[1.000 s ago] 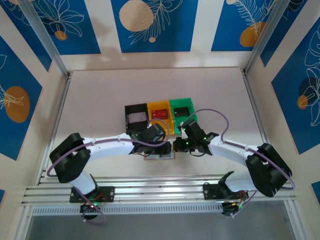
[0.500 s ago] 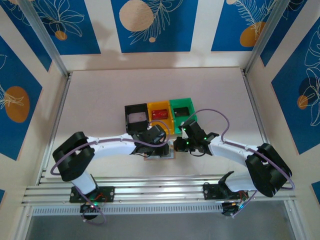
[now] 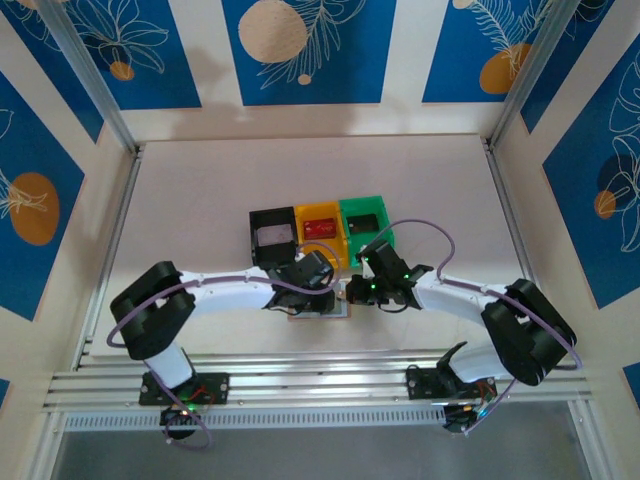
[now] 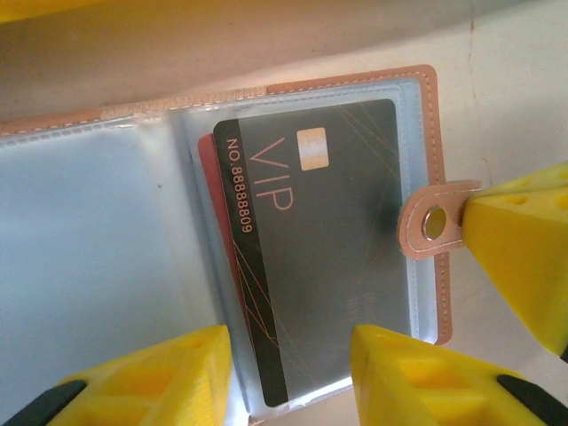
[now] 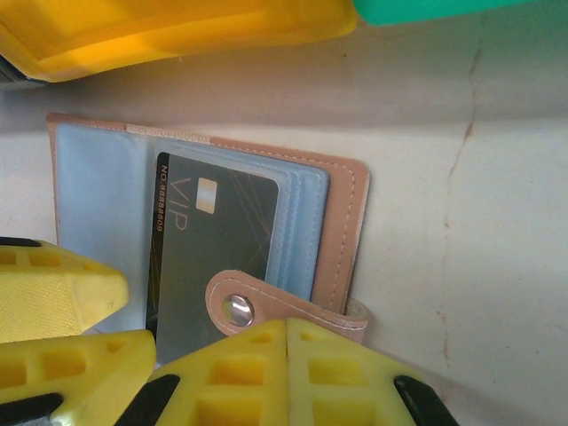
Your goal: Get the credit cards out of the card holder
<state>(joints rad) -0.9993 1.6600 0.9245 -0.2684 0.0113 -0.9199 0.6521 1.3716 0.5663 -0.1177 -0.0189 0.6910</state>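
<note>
Left wrist view has the card holder (image 4: 89,248) lying open across the frame, a dark card (image 4: 319,231) in its right pocket and a red card (image 4: 207,169) behind it. Bottom centre, the left gripper (image 4: 291,355) stands partly open astride the dark card's lower end. The right gripper (image 5: 286,335), fingers shut together, touches the snap tab (image 4: 432,224) at right.
</note>
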